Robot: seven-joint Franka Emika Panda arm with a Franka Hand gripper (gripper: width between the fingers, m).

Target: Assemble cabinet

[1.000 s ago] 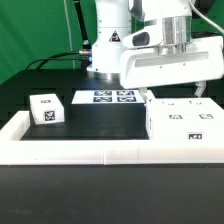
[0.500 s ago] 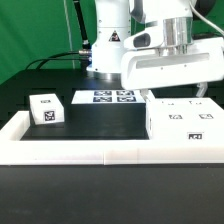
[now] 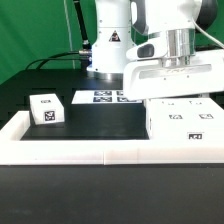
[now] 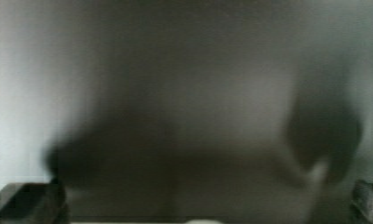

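Note:
The white cabinet body [image 3: 186,124], with tags on its top and front, stands on the black table at the exterior view's right. My gripper [image 3: 176,99] has reached down behind it; the fingertips are hidden there. In the wrist view the gripper [image 4: 197,205] has its dark fingertips [image 4: 23,203] at the frame's two corners, wide apart. Nothing shows between them but a blurred grey surface very close by. A small white block [image 3: 45,110] with tags sits apart at the exterior view's left.
The marker board [image 3: 104,97] lies flat at the back middle, in front of the arm's base. A low white rail [image 3: 90,151] borders the table at the front and sides. A green curtain hangs behind.
My gripper has come down and shifted slightly right, from behind the cabinet body to lower down behind it. The parts on the table have not moved.

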